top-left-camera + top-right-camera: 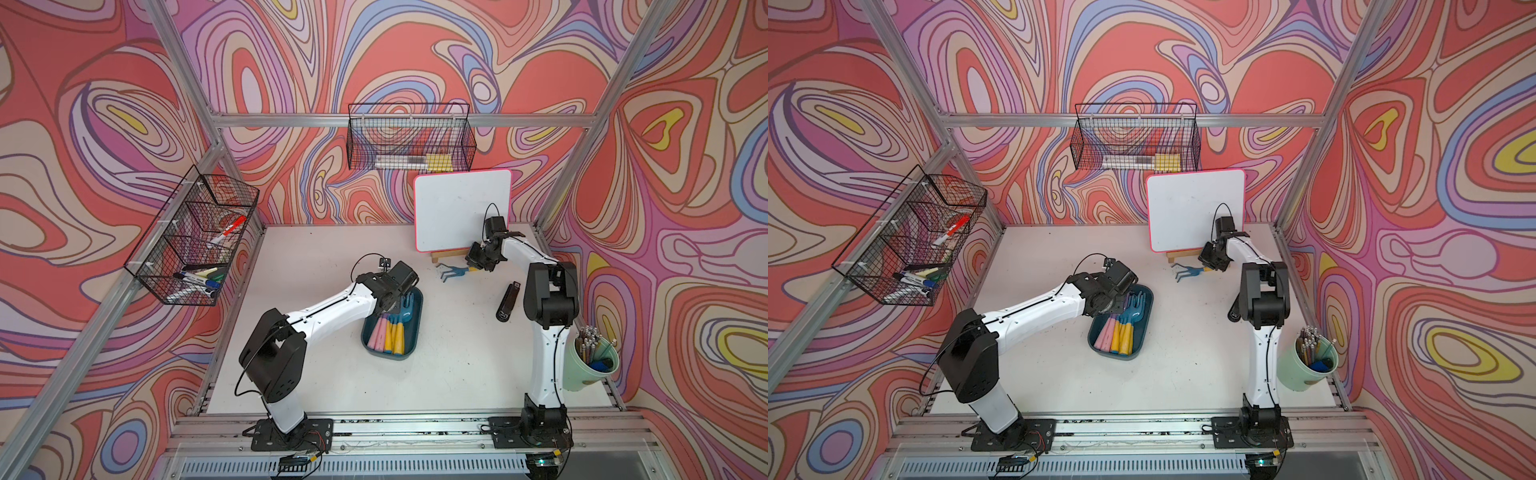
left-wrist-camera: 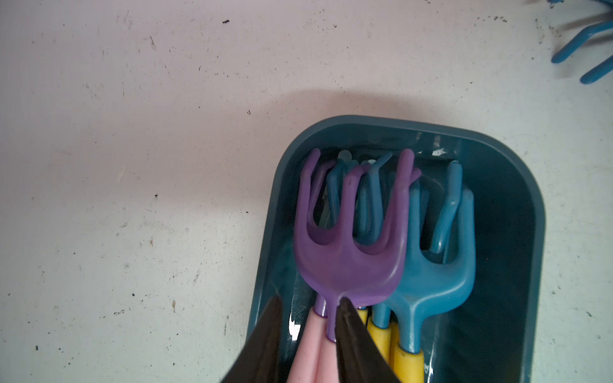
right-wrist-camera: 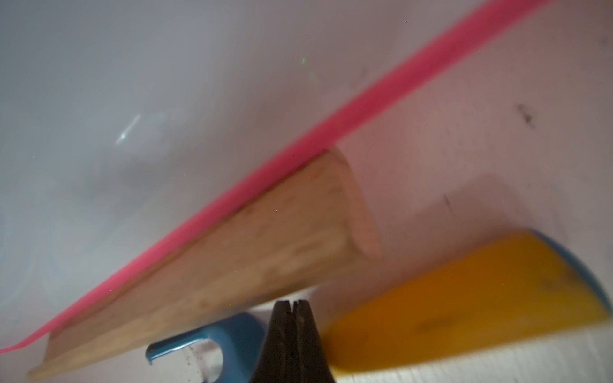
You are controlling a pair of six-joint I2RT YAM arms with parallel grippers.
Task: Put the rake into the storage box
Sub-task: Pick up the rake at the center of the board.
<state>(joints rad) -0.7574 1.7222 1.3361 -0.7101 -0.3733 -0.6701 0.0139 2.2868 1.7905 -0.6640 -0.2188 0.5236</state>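
On the table [image 1: 457, 353], locate the storage box [image 1: 412, 334], already loaded with several rakes [image 1: 392, 336], the purple rake [image 2: 348, 265] uppermost. Note the left hand [image 2: 309, 300] parted astride that rake's neck; cannot tell whether grasping or released. Note the right hand [image 3: 292, 303] clenched, empty, over the blue rake [image 1: 455, 272] beside the whiteboard [image 1: 461, 208], well apart from the box. Count this rake as still to store.

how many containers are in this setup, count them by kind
black wire baskets: 2
teal storage box: 1
green cup: 1
total: 4
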